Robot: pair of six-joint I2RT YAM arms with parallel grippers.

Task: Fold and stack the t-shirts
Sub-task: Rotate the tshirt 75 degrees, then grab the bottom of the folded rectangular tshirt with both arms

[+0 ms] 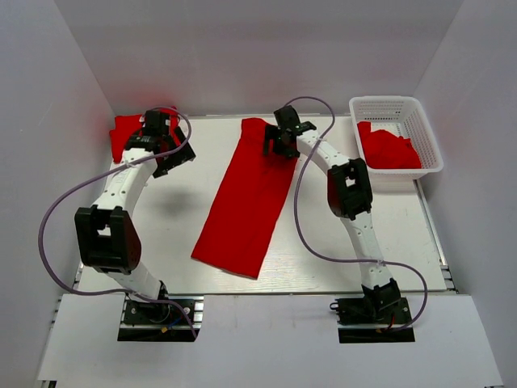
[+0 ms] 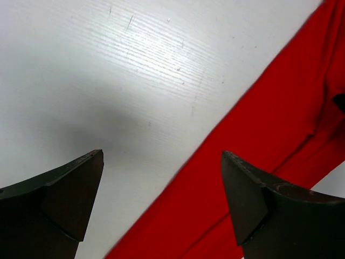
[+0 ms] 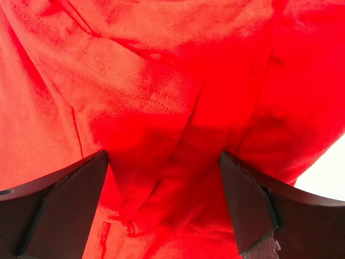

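Note:
A long red t-shirt (image 1: 246, 202), folded into a narrow strip, lies slantwise across the middle of the white table. My right gripper (image 1: 276, 144) is over its far end. In the right wrist view it is open (image 3: 164, 205), with its fingers on either side of wrinkled red cloth (image 3: 161, 81). My left gripper (image 1: 176, 159) is at the back left, open and empty (image 2: 161, 199) above bare table. The strip's edge (image 2: 280, 124) shows to its right. Another red shirt (image 1: 125, 133) lies in the back left corner, partly hidden by the left arm.
A white lattice basket (image 1: 428, 129) stands at the back right with crumpled red shirts (image 1: 388, 149) inside. White walls close in the table on the left, back and right. Purple cables loop beside both arms.

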